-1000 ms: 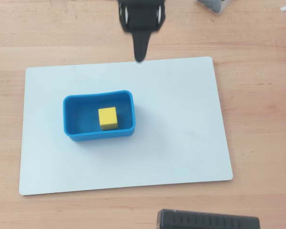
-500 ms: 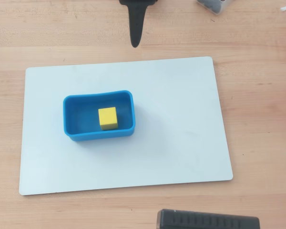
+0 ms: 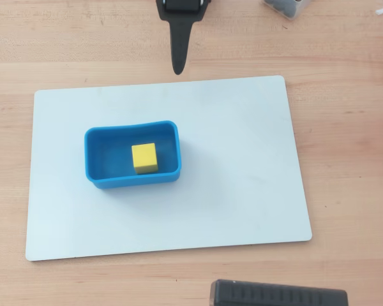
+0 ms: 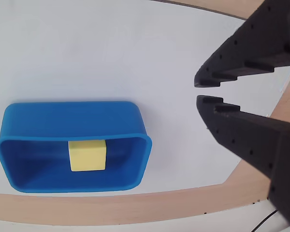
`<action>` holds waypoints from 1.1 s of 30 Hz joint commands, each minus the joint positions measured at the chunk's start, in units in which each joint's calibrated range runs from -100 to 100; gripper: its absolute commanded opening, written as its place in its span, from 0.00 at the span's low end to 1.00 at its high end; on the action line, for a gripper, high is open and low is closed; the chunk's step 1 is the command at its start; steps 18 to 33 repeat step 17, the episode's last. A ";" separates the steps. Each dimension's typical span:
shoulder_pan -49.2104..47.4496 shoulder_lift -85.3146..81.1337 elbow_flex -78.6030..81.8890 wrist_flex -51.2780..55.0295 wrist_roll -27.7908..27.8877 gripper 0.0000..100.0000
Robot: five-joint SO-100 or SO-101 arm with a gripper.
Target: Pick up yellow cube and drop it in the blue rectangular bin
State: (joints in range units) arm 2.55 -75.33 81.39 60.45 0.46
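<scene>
The yellow cube (image 3: 144,158) lies inside the blue rectangular bin (image 3: 133,183), on its floor near the middle. The bin stands on the left half of a white board. In the wrist view the cube (image 4: 87,155) rests against the bin's (image 4: 72,116) floor, low on the left. My gripper (image 3: 177,67) is at the top of the overhead view, beyond the board's far edge and well apart from the bin. Its black fingers taper to one point there. In the wrist view the gripper (image 4: 198,92) holds nothing, with only a thin slit between the tips.
The white board (image 3: 242,159) lies on a wooden table (image 3: 345,127). A black ribbed block (image 3: 277,295) sits at the bottom edge. A small dark container (image 3: 284,6) is at the top right corner.
</scene>
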 commanded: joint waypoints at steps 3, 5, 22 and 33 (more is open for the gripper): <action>0.20 -20.86 11.97 -0.58 0.88 0.00; 0.37 -20.95 13.16 -0.74 0.98 0.00; -0.32 -20.95 13.88 -1.24 1.03 0.00; -0.32 -20.95 13.88 -1.24 1.03 0.00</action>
